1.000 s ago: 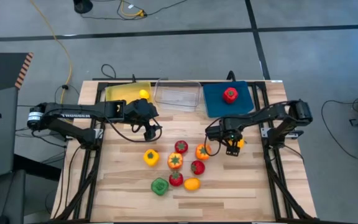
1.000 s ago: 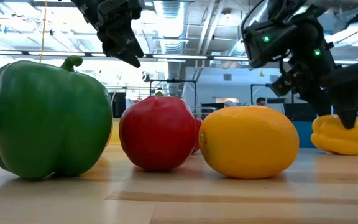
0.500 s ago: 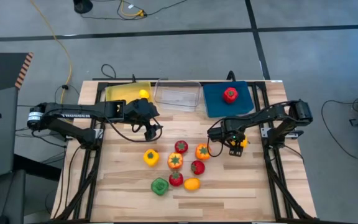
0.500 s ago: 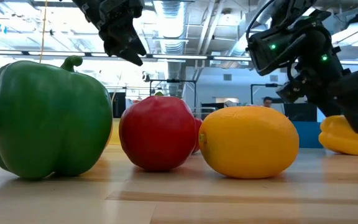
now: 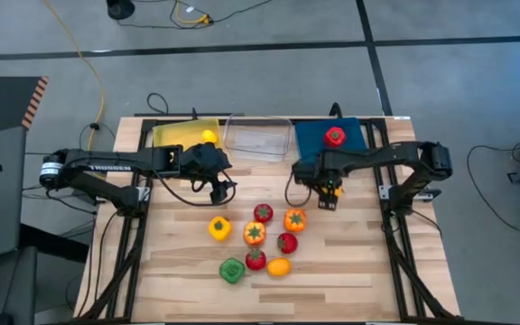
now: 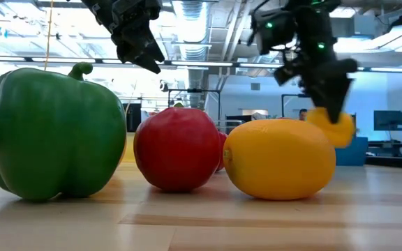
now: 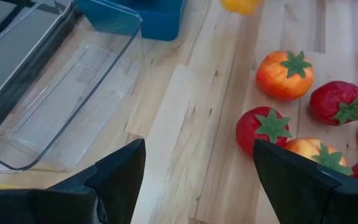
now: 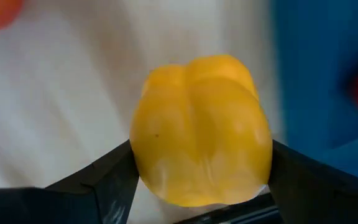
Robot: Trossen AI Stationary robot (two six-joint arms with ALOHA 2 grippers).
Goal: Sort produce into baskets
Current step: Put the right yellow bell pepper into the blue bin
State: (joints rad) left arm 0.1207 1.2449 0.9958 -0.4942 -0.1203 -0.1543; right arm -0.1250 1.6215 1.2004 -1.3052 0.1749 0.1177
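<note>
The right arm reaches inward, jaws (image 8: 201, 186) pinching a yellow pepper (image 8: 201, 130) above the table (image 5: 368, 262); the left jaws (image 7: 194, 180) hover spread, arm lettered "TROSSEN".

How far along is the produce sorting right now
Done: a lemon in the yellow bin, a red fruit in the blue bin. In hand: the right gripper carries a yellow pepper. Left: eight pieces on the table; the clear bin is empty. The left gripper waits open.

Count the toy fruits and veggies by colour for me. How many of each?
Red ones: 4
Orange ones: 2
Yellow ones: 4, counting the yellow pepper in the right hand
Green pepper: 1
Total: 11
</note>
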